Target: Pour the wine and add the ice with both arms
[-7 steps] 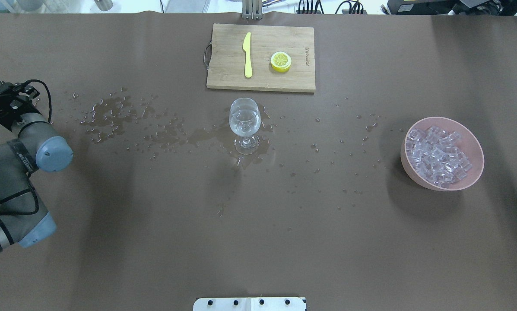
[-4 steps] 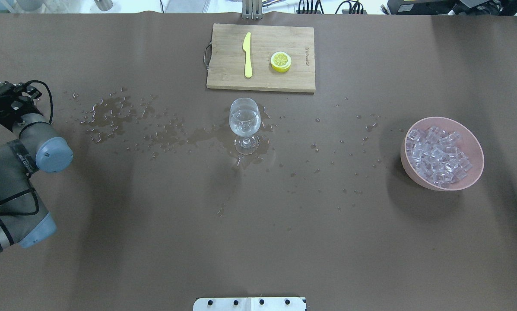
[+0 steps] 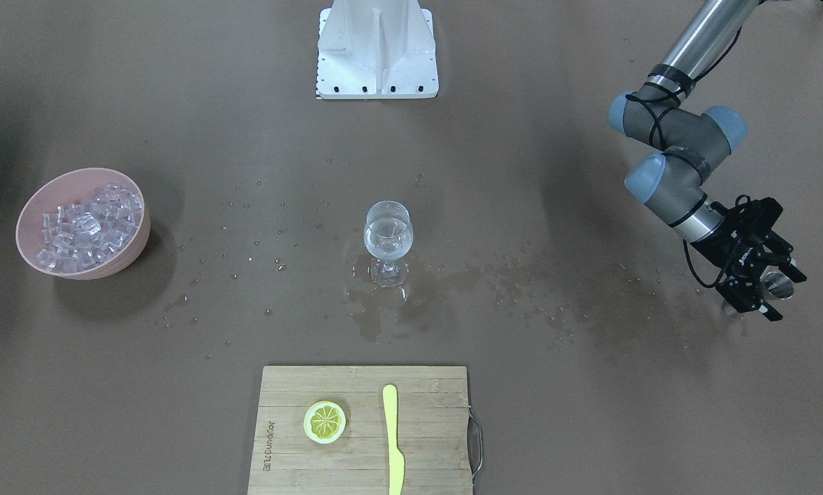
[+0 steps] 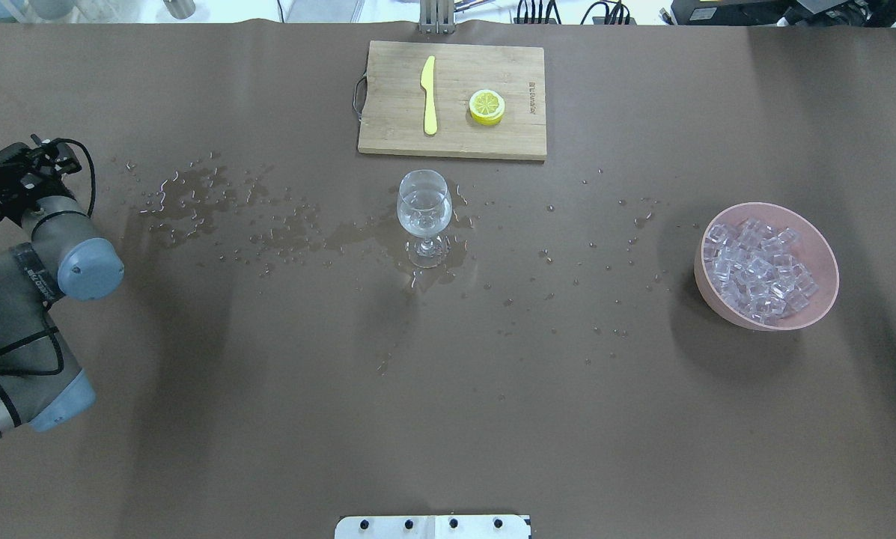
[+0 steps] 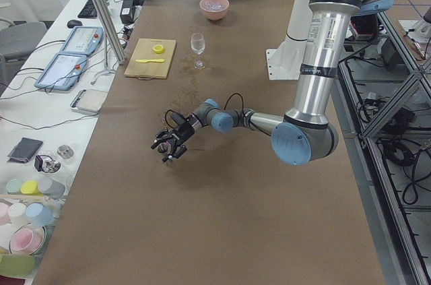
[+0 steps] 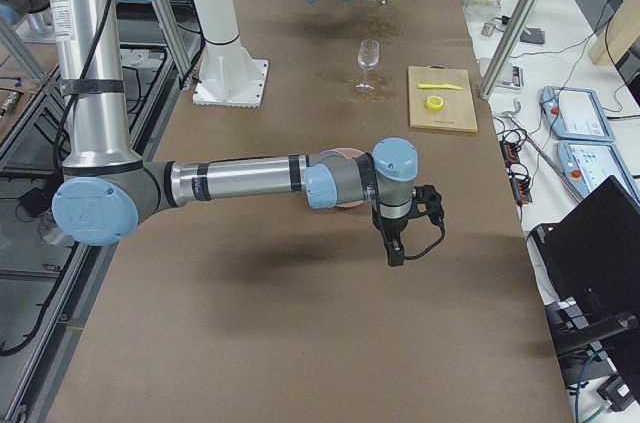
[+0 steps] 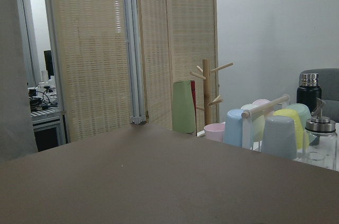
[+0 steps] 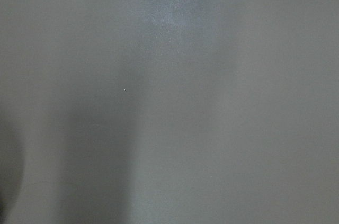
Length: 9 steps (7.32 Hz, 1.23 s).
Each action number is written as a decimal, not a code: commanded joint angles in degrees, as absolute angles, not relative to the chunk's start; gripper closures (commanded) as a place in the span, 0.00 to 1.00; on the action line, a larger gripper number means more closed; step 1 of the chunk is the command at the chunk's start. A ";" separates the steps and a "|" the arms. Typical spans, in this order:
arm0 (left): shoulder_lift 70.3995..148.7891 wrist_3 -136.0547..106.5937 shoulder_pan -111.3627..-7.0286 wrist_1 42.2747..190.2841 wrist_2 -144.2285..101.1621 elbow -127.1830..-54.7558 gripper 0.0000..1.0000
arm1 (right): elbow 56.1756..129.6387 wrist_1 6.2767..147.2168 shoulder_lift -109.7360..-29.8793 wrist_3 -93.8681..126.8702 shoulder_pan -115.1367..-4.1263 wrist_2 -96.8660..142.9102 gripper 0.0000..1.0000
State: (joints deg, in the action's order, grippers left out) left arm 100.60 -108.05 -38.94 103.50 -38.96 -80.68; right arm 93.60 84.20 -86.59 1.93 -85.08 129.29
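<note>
A wine glass (image 4: 424,213) with clear liquid stands mid-table among spilled droplets; it also shows in the front view (image 3: 388,240). Ice cubes (image 4: 758,273) are piled in a pink bowl (image 4: 706,288) at the right. My left gripper (image 3: 772,292) is far out at the table's left end, low and lying sideways, open around a small silver container (image 3: 777,285). In the overhead view the left gripper (image 4: 6,172) hides that container. My right gripper (image 6: 393,253) shows only in the right side view, pointing down near the bowl; I cannot tell whether it is open or shut.
A wooden cutting board (image 4: 492,138) with a yellow knife (image 4: 429,93) and a lemon half (image 4: 486,106) lies beyond the glass. The white pedestal (image 3: 377,51) stands at the robot's side. Wet patches spread left of the glass.
The left wrist has turned and shifted slightly; the silver container seen beyond the gripper earlier is now hidden under it in the overhead view. Glass and bowl have not moved.
</note>
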 commanded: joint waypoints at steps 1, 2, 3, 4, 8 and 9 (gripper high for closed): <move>99.85 -100.85 -39.11 111.85 -39.11 -80.94 0.02 | 93.60 84.29 -86.57 1.93 -85.08 129.29 0.00; 99.23 -96.55 -39.20 116.76 -39.20 -81.12 0.02 | 93.52 84.29 -86.49 1.93 -85.08 129.29 0.00; 96.71 -90.41 -39.37 123.85 -39.46 -82.08 0.02 | 93.52 84.29 -86.40 1.93 -85.08 129.29 0.00; 94.16 -83.48 -39.81 130.45 -39.46 -82.79 0.02 | 93.52 84.29 -86.31 2.02 -85.08 129.29 0.00; 87.82 -71.05 -43.84 140.77 -46.18 -89.87 0.02 | 93.87 84.11 -86.04 4.13 -85.08 129.37 0.00; 86.85 -67.71 -46.29 140.89 -52.58 -93.83 0.02 | 94.13 84.11 -86.13 4.13 -85.08 129.37 0.00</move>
